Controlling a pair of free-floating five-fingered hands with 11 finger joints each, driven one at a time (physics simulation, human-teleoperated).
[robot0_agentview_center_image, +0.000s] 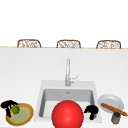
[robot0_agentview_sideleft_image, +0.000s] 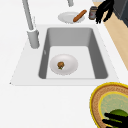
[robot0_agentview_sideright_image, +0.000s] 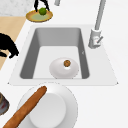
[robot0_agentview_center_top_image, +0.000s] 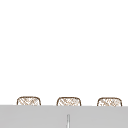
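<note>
**Left hand on the lime, left of the sink**

The left hand (robot0_agentview_center_image: 8, 106) has its fingers curled down round the lime (robot0_agentview_center_image: 16, 109), which sits on the woven plate (robot0_agentview_center_image: 28, 115) left of the sink (robot0_agentview_center_image: 40, 100). The lime is round, with no long axis to tell. The right hand (robot0_agentview_center_image: 92, 110) hangs with fingers curled, holding nothing, at the sink's right front corner. A red ball (robot0_agentview_center_image: 67, 115) hides the sink's front in the front view.

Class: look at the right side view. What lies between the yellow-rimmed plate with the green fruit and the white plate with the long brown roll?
In the right side view, the sink basin lies between the yellow-rimmed plate and the white plate; in it sits a white bowl holding a small brown item.
</note>
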